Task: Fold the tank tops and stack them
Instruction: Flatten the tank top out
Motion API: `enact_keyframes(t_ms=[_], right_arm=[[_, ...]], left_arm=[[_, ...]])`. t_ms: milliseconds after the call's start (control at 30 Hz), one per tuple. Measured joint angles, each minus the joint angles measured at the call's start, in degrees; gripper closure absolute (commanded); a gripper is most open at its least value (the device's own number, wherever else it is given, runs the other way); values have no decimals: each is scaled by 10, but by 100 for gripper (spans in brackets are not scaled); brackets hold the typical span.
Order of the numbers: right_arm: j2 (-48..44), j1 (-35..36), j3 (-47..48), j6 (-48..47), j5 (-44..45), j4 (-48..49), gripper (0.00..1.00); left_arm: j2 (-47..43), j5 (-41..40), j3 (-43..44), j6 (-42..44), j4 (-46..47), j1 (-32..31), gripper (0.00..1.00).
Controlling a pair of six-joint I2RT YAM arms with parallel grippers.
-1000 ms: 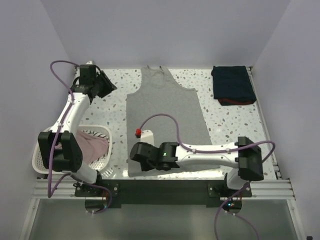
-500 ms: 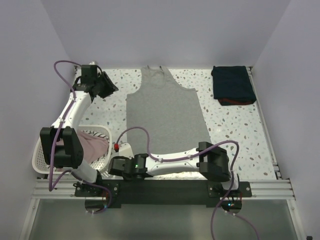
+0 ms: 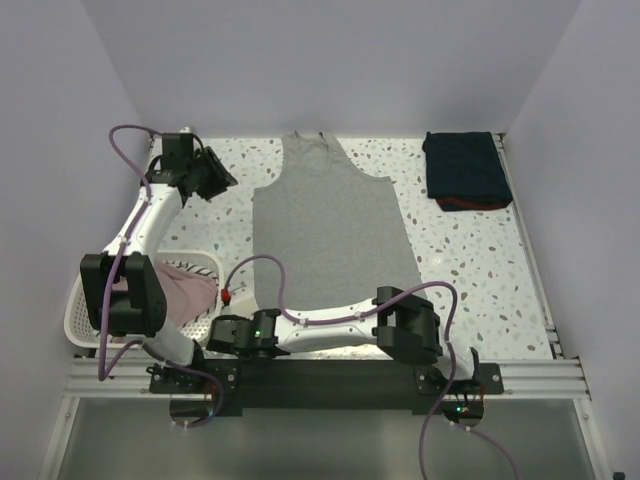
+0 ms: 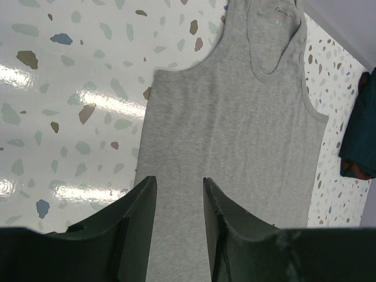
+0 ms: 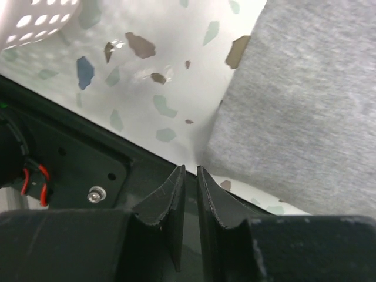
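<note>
A plain grey tank top (image 3: 330, 225) lies spread flat in the middle of the table, neck towards the back. A navy one (image 3: 463, 170) sits folded at the back right. Pale pinkish ones (image 3: 188, 287) are heaped in the basket. My left gripper (image 3: 222, 178) hovers at the back left, open and empty, with the grey top (image 4: 235, 135) below and beyond its tips (image 4: 179, 179). My right gripper (image 3: 218, 338) is low at the near edge. Its jaws (image 5: 190, 168) stand a narrow slit apart with nothing in it, just left of the grey top's near-left corner (image 5: 305, 117).
The white slotted basket (image 3: 85, 318) stands at the near left, its rim (image 5: 35, 17) close to the right gripper. The right arm lies along the table's near edge above the black base plate (image 5: 70, 158). The navy top (image 4: 359, 135) shows at the left wrist view's right border.
The right arm has swung left along the near edge, from the grey top's hem to beside the basket. The left arm has barely moved.
</note>
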Motion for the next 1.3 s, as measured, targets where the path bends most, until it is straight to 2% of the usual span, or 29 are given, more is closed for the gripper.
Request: enact_keyframes(t_ms=[233, 1100, 1233, 1300], right_arm=[[11, 0, 16, 0, 32, -30, 81], [44, -6, 34, -11, 35, -40, 71], [44, -7, 29, -12, 33, -35, 75], [40, -7, 18, -14, 33, -26, 84]], left_arm=[[0, 8, -3, 0, 0, 1, 58], [15, 24, -7, 0, 9, 1, 58], [19, 24, -9, 0, 15, 1, 58], [21, 23, -16, -1, 18, 1, 58]])
